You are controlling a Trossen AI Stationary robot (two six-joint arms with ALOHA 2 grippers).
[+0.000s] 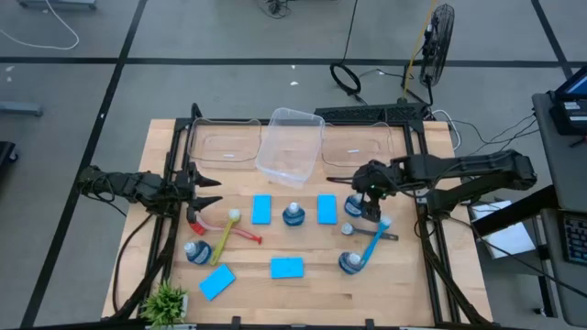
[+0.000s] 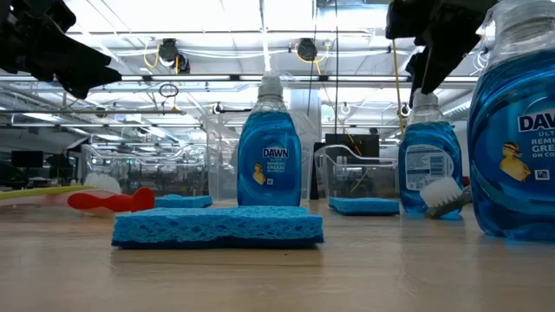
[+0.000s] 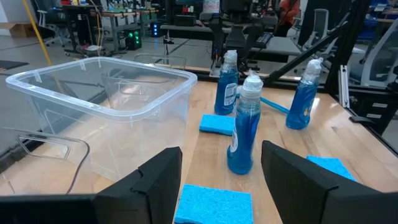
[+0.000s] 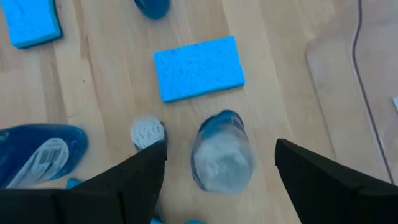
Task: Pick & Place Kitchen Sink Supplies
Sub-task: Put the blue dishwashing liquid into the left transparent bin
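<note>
Several small blue soap bottles stand upright on the wooden table, one at the middle [image 1: 293, 215], and flat blue sponges [image 1: 287, 268] lie around them. Red [image 1: 240, 232], yellow-green [image 1: 223, 242] and blue [image 1: 371, 244] brushes lie flat. My right gripper [image 4: 221, 149] is open and points down, above the right-hand bottle [image 1: 354, 206]. Its fingers stand on either side of the pale cap [image 4: 222, 158] without touching it. My left gripper [image 1: 216, 191] is open at the table's left side and faces the middle bottle [image 3: 242, 124].
A clear bin [image 1: 292, 142] stands tilted at the far edge between two flat clear trays [image 1: 225, 145] [image 1: 359, 147]. A small green plant [image 1: 167, 298] sits at the near left corner. A dark grey brush's white head [image 4: 147, 132] lies close beside the right gripper's bottle.
</note>
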